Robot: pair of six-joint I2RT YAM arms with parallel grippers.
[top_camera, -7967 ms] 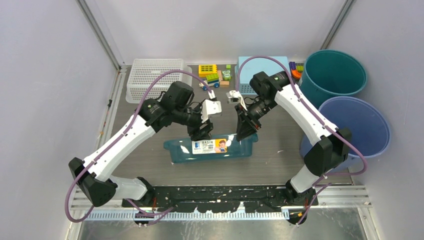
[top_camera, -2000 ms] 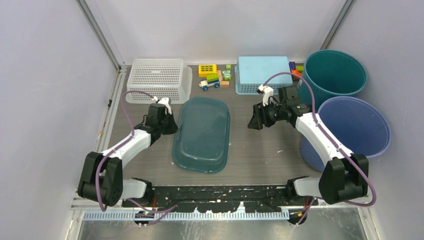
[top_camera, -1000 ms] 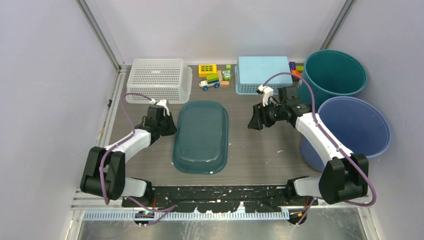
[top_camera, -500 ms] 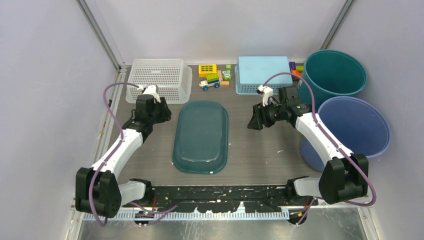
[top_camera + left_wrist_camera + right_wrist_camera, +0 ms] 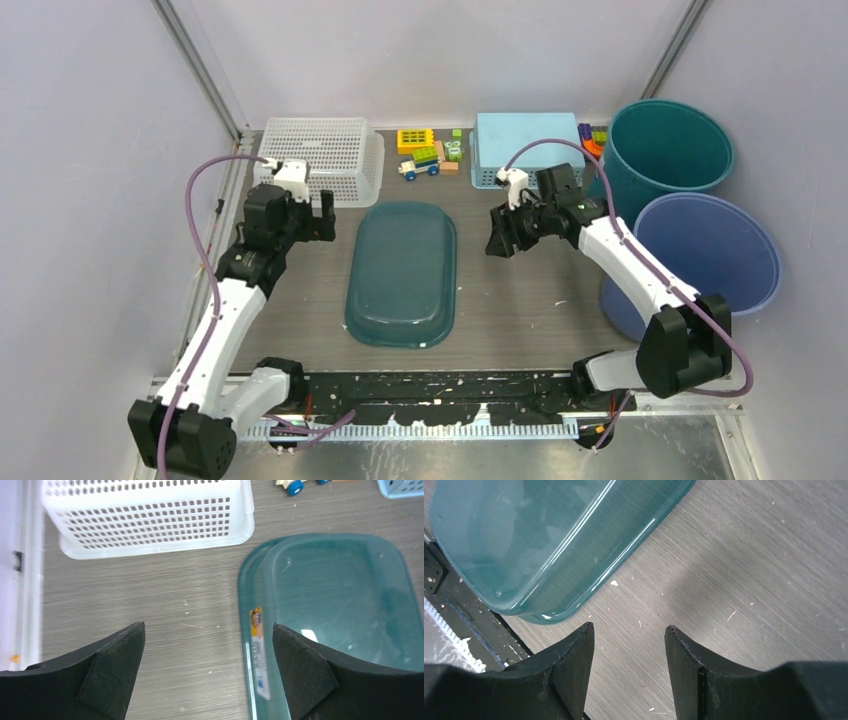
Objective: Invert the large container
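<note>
Teal, translucent, the one large rectangular plastic container [image 5: 402,270] lies bottom-up between two grippers, neither touching it. The left gripper [image 5: 207,630] gapes wide and the right gripper [image 5: 629,627] stands part open, both empty. Behind the container sit two perforated plastic baskets, one white basket [image 5: 318,160] and one light-blue basket [image 5: 527,135]. To its right stand two round buckets, one teal bucket [image 5: 665,145] and one blue bucket [image 5: 720,250].

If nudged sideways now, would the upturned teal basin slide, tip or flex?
Probably slide: the teal basin lies flat, rim down, on the smooth table. Tipping seems unlikely, being wide and shallow. Its thin translucent plastic looks light, perhaps slightly flexible.
</note>
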